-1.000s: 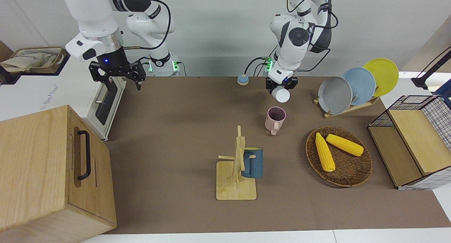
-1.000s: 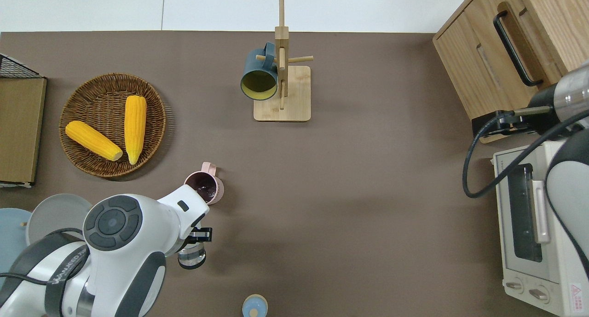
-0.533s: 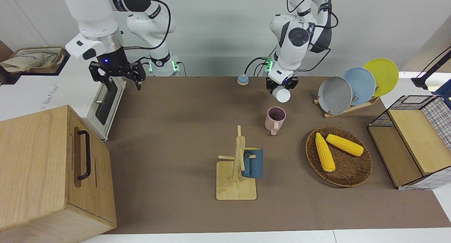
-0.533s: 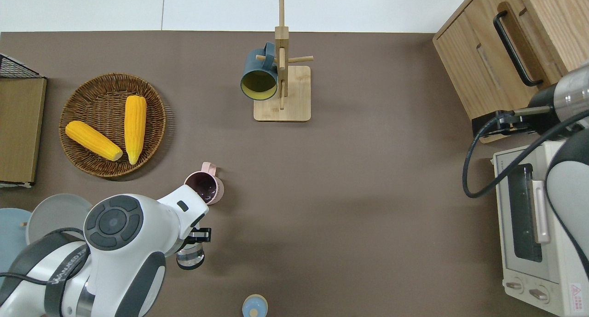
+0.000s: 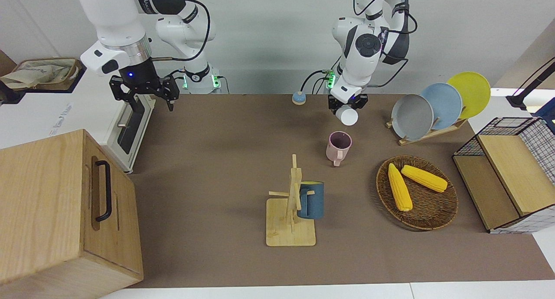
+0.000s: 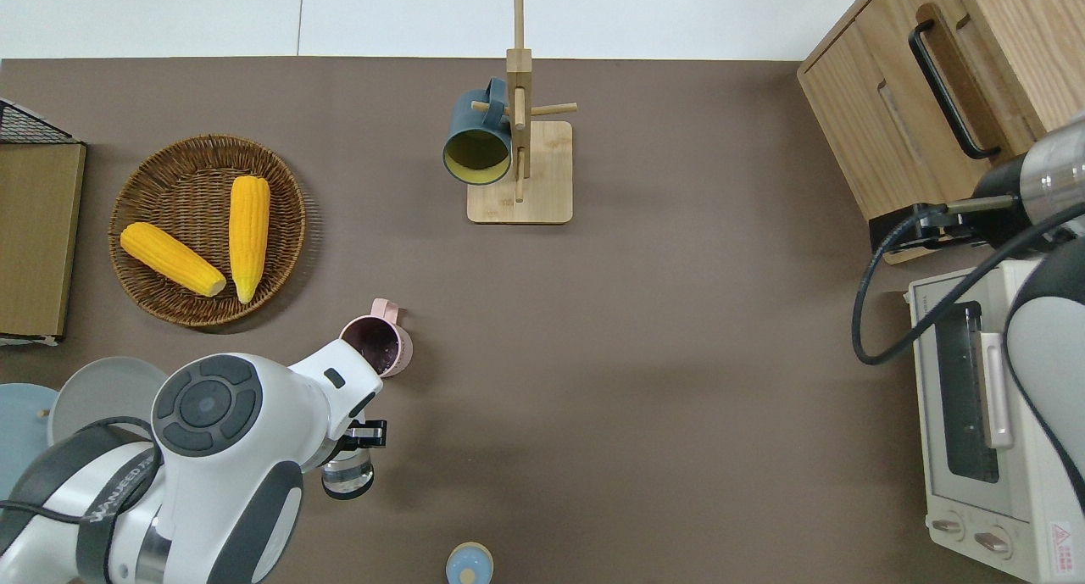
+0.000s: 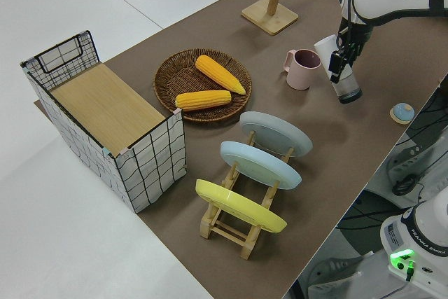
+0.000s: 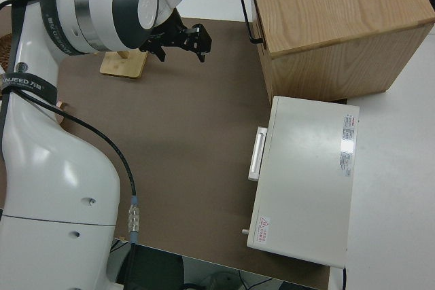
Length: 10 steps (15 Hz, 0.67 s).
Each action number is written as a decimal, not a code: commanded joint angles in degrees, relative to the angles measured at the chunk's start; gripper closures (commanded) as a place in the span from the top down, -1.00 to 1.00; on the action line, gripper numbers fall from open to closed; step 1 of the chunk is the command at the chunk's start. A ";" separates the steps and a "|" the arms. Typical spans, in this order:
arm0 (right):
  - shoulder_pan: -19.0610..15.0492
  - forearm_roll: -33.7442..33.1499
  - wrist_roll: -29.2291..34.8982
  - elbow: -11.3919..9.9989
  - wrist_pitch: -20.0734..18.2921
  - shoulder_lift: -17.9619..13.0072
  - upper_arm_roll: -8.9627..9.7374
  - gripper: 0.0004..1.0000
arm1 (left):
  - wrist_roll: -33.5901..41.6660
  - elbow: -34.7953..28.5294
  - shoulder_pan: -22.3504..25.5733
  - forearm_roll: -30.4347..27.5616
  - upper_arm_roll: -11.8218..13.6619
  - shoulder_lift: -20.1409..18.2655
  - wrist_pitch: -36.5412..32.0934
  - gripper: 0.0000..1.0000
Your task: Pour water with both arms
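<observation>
Nearest the robots, the left gripper (image 5: 347, 106) is clamped around a small clear bottle with a white top (image 7: 346, 89), holding it tilted in the air over bare brown tabletop (image 6: 644, 330), close to the squat pink ceramic mug (image 6: 378, 344) that stands a little farther out. I'd say the pour is either about to begin or winding down, and if the mug needs water the bottle's mouth must come over its rim. The right gripper (image 5: 145, 93) is parked, fingers spread.
</observation>
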 commanded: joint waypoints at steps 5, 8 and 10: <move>-0.28 1.12 -0.79 0.01 -0.72 -0.45 0.06 0.98 | -1.69 1.66 -0.20 0.47 0.38 -2.64 -1.83 -1.00; -0.28 1.12 -0.79 0.01 -0.72 -0.45 0.06 0.98 | -1.95 -3.24 -0.20 -0.23 0.38 -7.36 3.50 -1.00; -0.28 1.12 -0.79 0.01 -0.63 -0.45 0.06 0.98 | -1.96 -8.85 -0.20 -1.29 0.73 -11.67 10.52 -1.00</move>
